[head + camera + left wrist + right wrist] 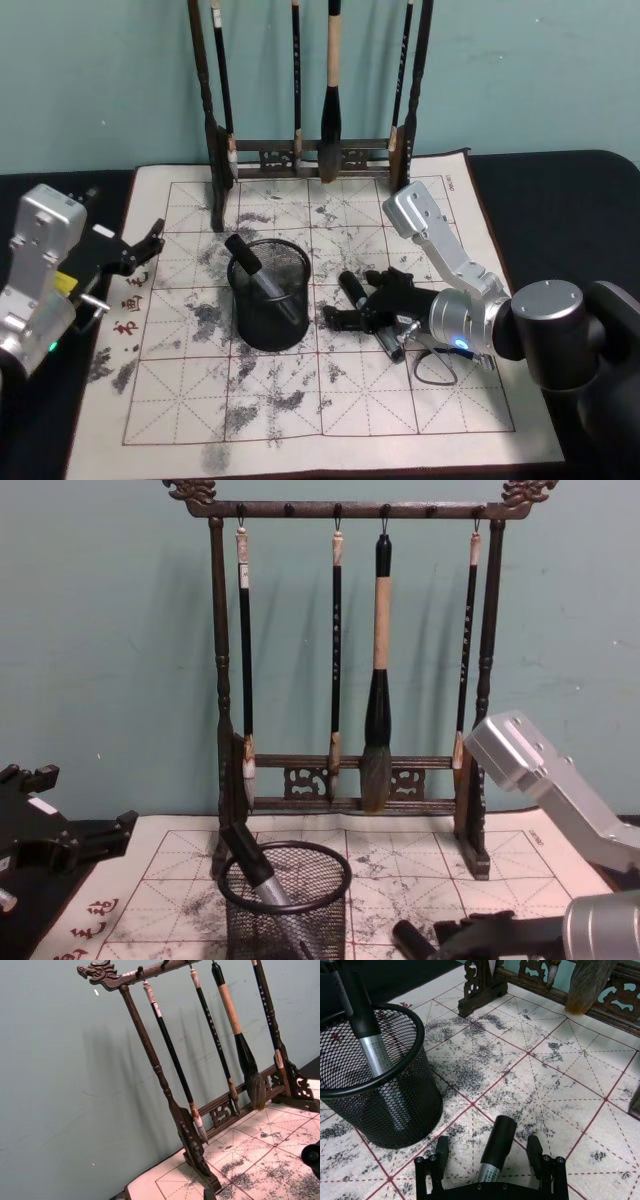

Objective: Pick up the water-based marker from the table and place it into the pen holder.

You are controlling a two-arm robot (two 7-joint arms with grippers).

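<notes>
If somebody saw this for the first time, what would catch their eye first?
Probably the tall dark brush rack with four hanging brushes at the back of the ink-smudged grid mat. Then the right gripper, open around a marker beside the black mesh pen holder; the left gripper sits at the mat's left edge.

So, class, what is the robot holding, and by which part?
Nothing yet. The right gripper is open around the marker at its silver barrel, fingers not touching; the left gripper idles.

Pen holder (325, 925) (one marker (252, 863) leaning inside), brush rack (218, 680) behind — four brushes (381, 680) hanging, gridded mat (420, 875)
</notes>
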